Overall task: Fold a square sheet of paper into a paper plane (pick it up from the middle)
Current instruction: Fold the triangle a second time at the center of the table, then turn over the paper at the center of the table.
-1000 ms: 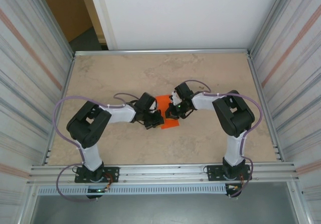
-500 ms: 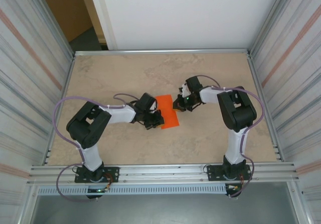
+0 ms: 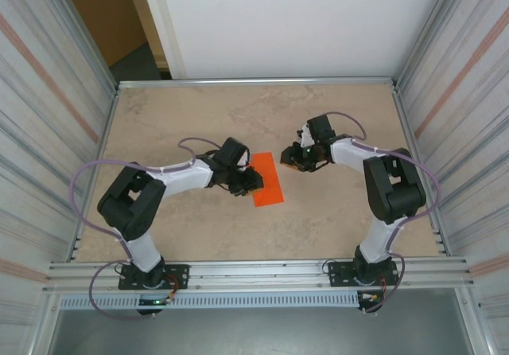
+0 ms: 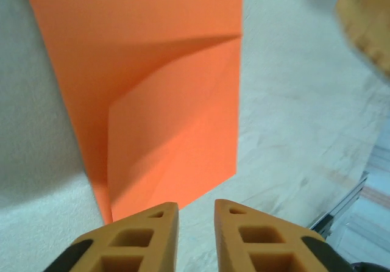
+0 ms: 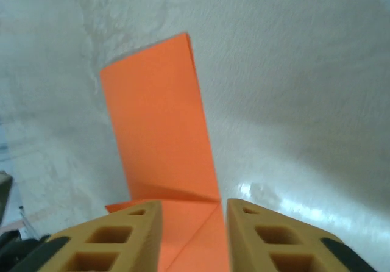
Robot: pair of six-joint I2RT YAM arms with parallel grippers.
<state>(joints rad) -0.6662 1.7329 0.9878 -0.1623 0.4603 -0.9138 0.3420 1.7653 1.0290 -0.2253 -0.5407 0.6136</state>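
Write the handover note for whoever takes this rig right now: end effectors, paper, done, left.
Paper: flat on the table, a narrow strip.
Left end effector: slightly open, empty, at its left edge.
Right end effector: open, empty, beside its far right corner.
Done: half fold, one slanted corner fold.
Left: remaining folds; no plane shape yet.

Paper [image 5: 159, 119] partly behind fingers [image 5: 131, 243]

Square sheet of paper [image 3: 267, 179]: plain bright orange. Surface [image 3: 238, 116]: beige, marbled veining. Left arm [image 3: 184, 177], right arm [image 3: 347, 150]: white and black. Jaws: ochre.
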